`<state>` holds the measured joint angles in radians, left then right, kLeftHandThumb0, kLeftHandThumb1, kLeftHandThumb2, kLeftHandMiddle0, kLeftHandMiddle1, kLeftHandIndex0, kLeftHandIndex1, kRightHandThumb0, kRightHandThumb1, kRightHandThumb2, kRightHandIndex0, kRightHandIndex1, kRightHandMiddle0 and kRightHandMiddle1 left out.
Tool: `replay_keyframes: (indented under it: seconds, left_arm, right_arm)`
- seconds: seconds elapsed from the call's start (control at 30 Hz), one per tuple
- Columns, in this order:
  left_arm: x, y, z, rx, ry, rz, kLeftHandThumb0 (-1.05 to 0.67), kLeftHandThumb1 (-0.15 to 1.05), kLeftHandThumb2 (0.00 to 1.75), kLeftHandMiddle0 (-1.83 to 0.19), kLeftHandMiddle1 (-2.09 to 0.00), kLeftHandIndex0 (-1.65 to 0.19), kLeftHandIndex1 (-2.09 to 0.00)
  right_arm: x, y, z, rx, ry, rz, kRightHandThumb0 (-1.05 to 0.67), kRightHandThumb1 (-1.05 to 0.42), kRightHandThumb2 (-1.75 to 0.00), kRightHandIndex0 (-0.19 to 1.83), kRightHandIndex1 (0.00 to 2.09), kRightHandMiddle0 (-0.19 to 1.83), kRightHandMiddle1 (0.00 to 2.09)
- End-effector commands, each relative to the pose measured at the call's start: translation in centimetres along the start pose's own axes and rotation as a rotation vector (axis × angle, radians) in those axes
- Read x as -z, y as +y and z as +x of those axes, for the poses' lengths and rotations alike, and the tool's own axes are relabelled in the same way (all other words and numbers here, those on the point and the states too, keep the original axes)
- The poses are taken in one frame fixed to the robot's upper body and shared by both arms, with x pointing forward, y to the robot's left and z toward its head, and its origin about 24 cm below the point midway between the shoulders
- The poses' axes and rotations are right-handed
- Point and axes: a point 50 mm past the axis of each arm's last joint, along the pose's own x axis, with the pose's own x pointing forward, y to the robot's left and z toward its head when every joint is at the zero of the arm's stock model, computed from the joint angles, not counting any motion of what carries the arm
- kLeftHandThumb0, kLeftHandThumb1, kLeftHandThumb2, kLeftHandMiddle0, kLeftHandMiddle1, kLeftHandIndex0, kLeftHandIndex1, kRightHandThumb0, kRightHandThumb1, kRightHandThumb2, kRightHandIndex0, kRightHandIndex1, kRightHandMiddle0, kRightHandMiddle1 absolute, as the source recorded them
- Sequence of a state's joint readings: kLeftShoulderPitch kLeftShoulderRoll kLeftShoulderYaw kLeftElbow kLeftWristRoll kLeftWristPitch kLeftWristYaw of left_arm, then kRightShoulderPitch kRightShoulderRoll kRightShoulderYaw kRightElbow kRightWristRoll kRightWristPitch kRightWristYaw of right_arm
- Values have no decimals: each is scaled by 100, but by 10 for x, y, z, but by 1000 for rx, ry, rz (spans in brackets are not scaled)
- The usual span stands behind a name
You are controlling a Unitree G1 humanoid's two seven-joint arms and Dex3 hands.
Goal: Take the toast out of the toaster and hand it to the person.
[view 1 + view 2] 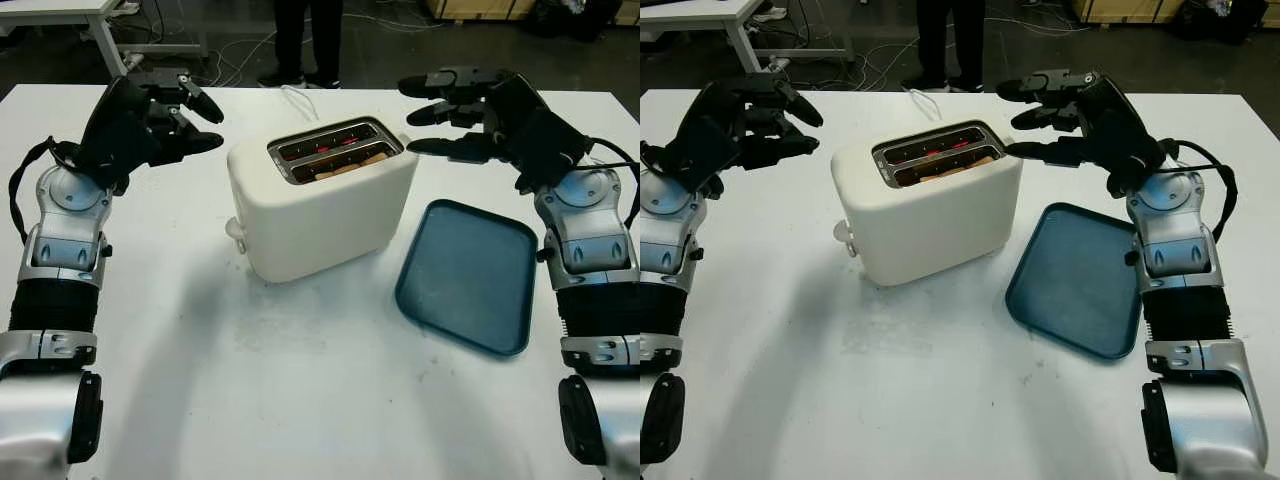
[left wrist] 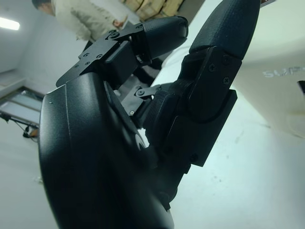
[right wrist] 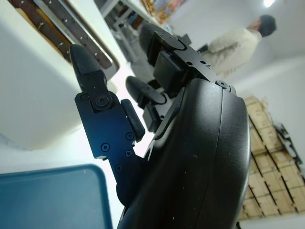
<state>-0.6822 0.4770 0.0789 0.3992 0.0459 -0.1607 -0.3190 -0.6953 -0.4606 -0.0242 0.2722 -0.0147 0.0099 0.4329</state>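
the toaster [image 1: 322, 197] stands in the middle of the white table [image 1: 300, 380], and the toast [image 1: 348, 165] sits low in the slot nearer the robot, only its top edge showing below the rim. the right hand [image 1: 450, 115] hovers released just beside the toaster's far right corner, holding nothing, its fingertips level with the slots. the left hand [image 1: 170, 118] is up to the left of the toaster and apart from it, also released and empty. a blue tray [image 1: 468, 272] lies on the table to the right of the toaster, and a person [image 1: 303, 40] stands beyond the table behind the toaster. the step in hand looks like the wait for the toast to pop up, with nothing yet lifted. once the toast is up, the right hand should come over the nearer slot and pinch the exposed edge, then draw straight up so the slice does not catch. the slots glow red inside, so the fingers are best kept out of the slot itself.
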Motion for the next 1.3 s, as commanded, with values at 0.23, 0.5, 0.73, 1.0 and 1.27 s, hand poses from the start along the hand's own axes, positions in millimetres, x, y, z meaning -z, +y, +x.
replay_keyframes:
  seconds: [0.23,0.5,0.73,1.0,1.27]
  left_arm:
    - [-8,3,-1,-2,-27,25,-105,81,1,-83,-111,-74,-104]
    - [-6,3,-5,-2,-11,10,-105,81,0,-81,-112,-74,-105]
    - [-8,5,-10,-14,9,41,-105,82,0,-81,-112,-74,-105]
    - [-8,8,-15,-23,22,37,-105,80,0,-84,-109,-75,-103]
    - [-11,10,-16,-7,15,63,-105,79,0,-84,-108,-74,-103]
  right_arm:
    - [-3,-4,3,21,-27,5,-40,-73,0,59,62,79,3]
    - [-3,-4,2,16,-24,13,-35,-73,0,57,63,78,2]
    - [-5,-4,0,20,-25,-5,-36,-72,0,58,64,79,3]
    - [-6,-5,-2,26,-27,25,-22,-71,0,55,60,77,1]
    - [-7,-6,-1,25,-38,19,-20,-68,0,60,61,79,2]
